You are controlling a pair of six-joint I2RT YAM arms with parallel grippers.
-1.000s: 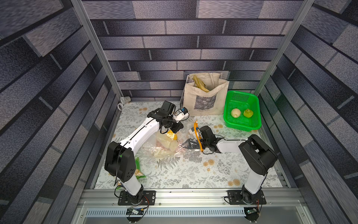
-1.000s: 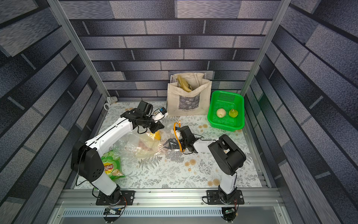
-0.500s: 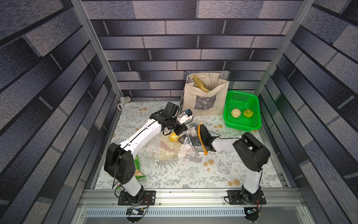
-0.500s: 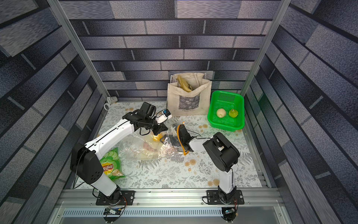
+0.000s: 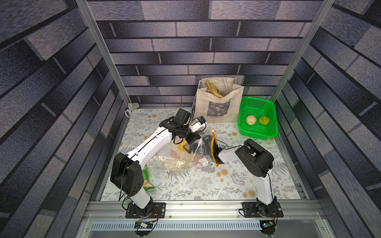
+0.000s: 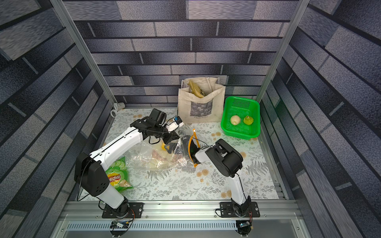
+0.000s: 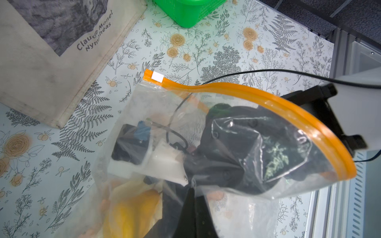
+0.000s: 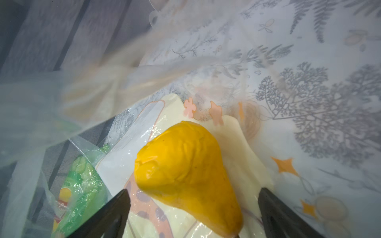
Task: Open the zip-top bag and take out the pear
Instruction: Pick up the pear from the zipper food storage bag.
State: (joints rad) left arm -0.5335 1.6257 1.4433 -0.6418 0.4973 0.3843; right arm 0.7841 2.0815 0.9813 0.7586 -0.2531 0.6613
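The zip-top bag [image 5: 175,160] lies crumpled on the table in both top views, its orange zip strip [image 5: 213,148] standing up in an arc. My left gripper [image 7: 190,185] is shut on the upper film of the zip-top bag [image 7: 237,144], holding the mouth up. My right gripper [image 8: 193,192] has reached in through the mouth and is open. One black fingertip [image 8: 123,195] stands on each side of the yellow pear [image 8: 185,169], apart from it. The pear [image 5: 182,146] also shows through the plastic from above.
A beige tote bag [image 5: 216,103] stands at the back, with a green basket [image 5: 257,135] holding two fruits to its right. A green crisp packet [image 6: 116,177] lies beside the left arm's base. A cream design printed on the bag's film lies under the pear.
My right gripper has pushed leftward through the orange mouth into the bag and opened wide. The left gripper has shifted right and kept hold of the film.
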